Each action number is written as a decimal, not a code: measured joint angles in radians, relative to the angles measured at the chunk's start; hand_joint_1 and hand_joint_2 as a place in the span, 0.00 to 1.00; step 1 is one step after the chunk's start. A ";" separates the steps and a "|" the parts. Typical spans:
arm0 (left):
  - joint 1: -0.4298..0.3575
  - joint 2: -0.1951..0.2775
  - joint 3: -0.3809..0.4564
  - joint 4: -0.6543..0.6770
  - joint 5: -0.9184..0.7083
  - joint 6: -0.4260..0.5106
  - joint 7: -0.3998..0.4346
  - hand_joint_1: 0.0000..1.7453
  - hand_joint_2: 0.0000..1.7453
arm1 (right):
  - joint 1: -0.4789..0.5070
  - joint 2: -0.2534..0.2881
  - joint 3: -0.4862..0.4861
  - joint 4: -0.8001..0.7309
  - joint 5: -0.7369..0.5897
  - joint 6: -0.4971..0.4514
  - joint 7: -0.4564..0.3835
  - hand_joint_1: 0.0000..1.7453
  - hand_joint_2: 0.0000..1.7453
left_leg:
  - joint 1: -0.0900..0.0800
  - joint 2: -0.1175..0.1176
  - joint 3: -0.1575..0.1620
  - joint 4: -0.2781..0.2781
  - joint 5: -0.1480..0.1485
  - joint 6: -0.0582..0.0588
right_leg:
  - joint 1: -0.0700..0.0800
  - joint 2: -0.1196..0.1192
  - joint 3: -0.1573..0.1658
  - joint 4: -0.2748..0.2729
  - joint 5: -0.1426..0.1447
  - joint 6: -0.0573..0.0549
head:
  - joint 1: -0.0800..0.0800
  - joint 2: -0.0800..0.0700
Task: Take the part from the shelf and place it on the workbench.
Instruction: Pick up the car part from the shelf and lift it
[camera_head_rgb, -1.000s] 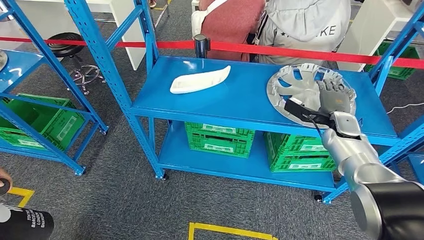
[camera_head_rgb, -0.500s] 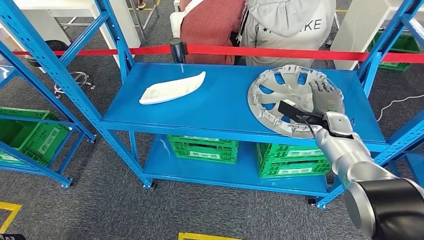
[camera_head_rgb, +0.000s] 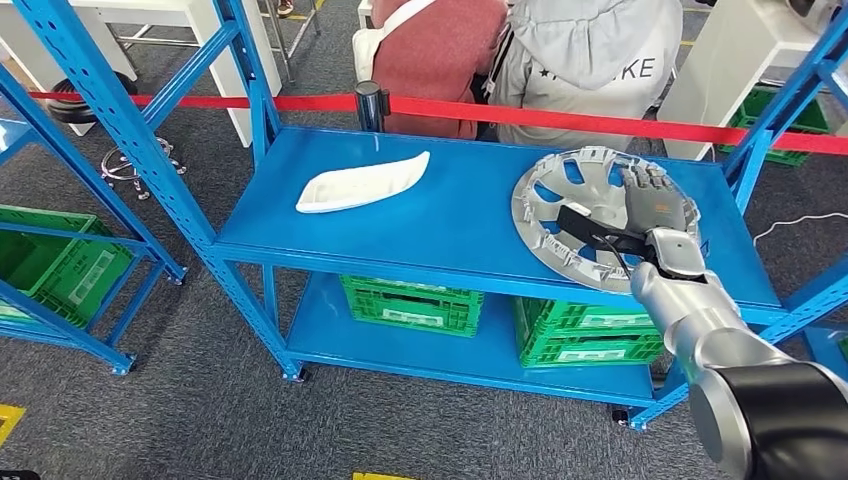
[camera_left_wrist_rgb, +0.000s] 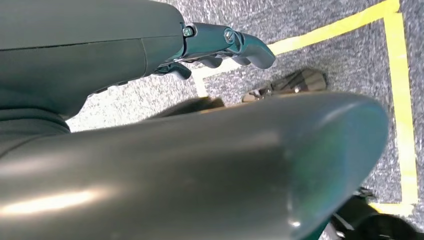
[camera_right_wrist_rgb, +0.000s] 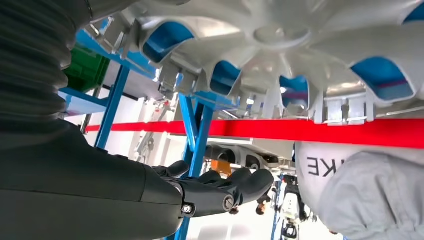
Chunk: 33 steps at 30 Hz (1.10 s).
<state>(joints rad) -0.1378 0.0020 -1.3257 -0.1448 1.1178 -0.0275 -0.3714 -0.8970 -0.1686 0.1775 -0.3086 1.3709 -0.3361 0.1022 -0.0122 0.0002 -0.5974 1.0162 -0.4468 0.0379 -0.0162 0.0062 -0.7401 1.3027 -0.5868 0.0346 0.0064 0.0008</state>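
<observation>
While a white curved part (camera_head_rgb: 362, 183) lies toward the left of the blue shelf's (camera_head_rgb: 450, 215) top deck, the silver wheel cover (camera_head_rgb: 565, 205) rests flat toward its right end. Over the cover's right half lies the right hand (camera_head_rgb: 657, 205), fingers extended and apart, grasping nothing.

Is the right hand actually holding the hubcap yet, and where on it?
No. The right hand lies over the hubcap's near-right rim on the shelf; a closed grip isn't visible.
</observation>
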 joint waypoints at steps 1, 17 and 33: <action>0.001 -0.001 0.000 0.000 0.001 0.000 0.000 0.00 0.00 | 0.001 0.000 -0.001 0.000 -0.004 -0.005 -0.005 0.00 1.00 | 0.001 0.000 0.000 0.003 -0.003 -0.002 | -0.003 -0.001 0.002 -0.015 0.020 0.003 | 0.001 0.000; 0.020 0.001 -0.001 0.001 0.032 -0.002 -0.006 0.00 0.00 | -0.026 0.005 -0.015 -0.117 -0.062 0.015 -0.190 0.00 1.00 | 0.020 -0.001 -0.129 0.255 -0.097 -0.074 | -0.017 0.001 0.129 -0.254 0.114 -0.039 | -0.007 0.000; 0.032 0.002 -0.001 0.004 0.054 -0.011 -0.012 0.00 0.00 | 0.282 -0.110 -0.016 -0.649 -0.134 0.181 -0.182 0.00 1.00 | 0.018 -0.012 -0.018 0.022 -0.008 -0.040 | -0.014 -0.005 0.167 -0.289 0.105 0.000 | 0.000 0.000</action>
<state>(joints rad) -0.1062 0.0044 -1.3264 -0.1412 1.1723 -0.0383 -0.3836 -0.6152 -0.2787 0.1611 -0.9575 1.2372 -0.1547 -0.0795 0.0055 -0.0117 -0.6157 1.0386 -0.4551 -0.0016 -0.0305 0.0014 -0.5728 1.0133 -0.4813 0.0347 0.0063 0.0008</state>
